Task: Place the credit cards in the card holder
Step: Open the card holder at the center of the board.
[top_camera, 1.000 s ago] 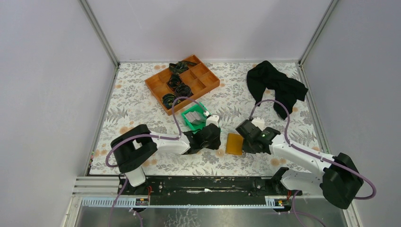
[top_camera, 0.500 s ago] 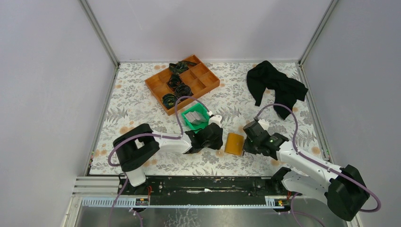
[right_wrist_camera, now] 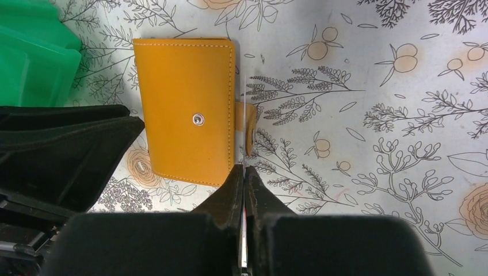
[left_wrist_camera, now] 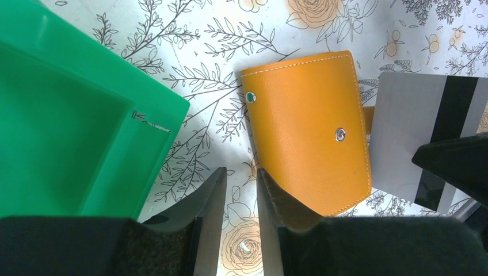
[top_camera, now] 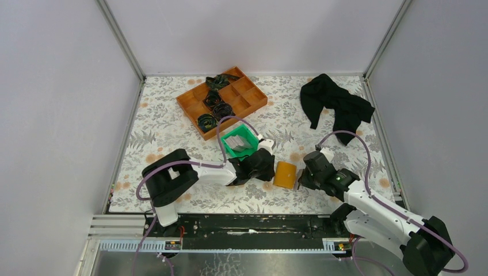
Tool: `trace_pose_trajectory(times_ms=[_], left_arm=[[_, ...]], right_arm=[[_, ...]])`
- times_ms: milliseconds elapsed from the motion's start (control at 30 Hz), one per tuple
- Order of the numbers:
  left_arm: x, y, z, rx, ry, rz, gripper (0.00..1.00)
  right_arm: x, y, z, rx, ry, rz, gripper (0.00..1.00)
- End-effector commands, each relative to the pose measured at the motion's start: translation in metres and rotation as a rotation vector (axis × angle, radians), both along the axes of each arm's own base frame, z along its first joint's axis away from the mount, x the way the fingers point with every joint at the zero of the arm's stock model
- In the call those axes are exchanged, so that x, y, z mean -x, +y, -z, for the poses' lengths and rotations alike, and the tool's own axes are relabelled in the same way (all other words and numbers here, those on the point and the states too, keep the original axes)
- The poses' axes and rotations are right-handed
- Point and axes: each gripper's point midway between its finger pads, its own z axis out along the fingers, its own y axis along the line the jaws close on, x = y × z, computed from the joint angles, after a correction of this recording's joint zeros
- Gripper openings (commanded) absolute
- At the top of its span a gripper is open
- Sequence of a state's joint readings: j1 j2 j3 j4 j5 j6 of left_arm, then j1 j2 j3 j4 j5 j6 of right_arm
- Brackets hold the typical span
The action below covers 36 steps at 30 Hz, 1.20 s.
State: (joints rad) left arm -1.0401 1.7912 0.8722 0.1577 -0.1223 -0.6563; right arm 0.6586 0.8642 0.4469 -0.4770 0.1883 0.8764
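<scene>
The card holder (top_camera: 285, 174) is a shut orange wallet lying flat between my two grippers; it also shows in the left wrist view (left_wrist_camera: 308, 135) and the right wrist view (right_wrist_camera: 187, 132). My right gripper (top_camera: 299, 180) (right_wrist_camera: 244, 168) is shut on a whitish-grey credit card with a black stripe (left_wrist_camera: 403, 138), held upright on edge (right_wrist_camera: 246, 115) beside the wallet's snap-tab side. My left gripper (top_camera: 266, 171) (left_wrist_camera: 240, 171) is slightly open and empty, one finger at the wallet's left corner. More cards stand in the green bin (top_camera: 238, 142).
The green bin (left_wrist_camera: 69, 132) sits just left of and behind the wallet. An orange compartment tray (top_camera: 190, 109) with black cables stands at the back. A black cloth (top_camera: 336, 106) lies at the back right.
My right arm has shifted right and nearer, keeping the card beside the wallet. My left gripper has moved right, closer to the wallet. The wallet has stayed put.
</scene>
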Motion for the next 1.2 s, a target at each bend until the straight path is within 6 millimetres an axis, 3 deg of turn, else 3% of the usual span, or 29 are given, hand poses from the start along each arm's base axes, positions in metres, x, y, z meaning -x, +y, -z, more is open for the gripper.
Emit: trace_pose_trajectory(times_ms=[0,333,1167], left_arm=[[0.022,0.025,0.040,-0.142,0.088,0.049,0.33],[0.026,0.029,0.046,-0.172,0.100,0.061,0.33],[0.030,0.035,0.055,-0.197,0.119,0.070,0.33]], right_arm=[[-0.008,0.005,-0.005,-0.048,-0.028,0.014,0.00],[-0.011,0.012,-0.004,-0.121,-0.044,0.013,0.00],[-0.018,0.014,-0.026,-0.189,-0.106,0.014,0.00]])
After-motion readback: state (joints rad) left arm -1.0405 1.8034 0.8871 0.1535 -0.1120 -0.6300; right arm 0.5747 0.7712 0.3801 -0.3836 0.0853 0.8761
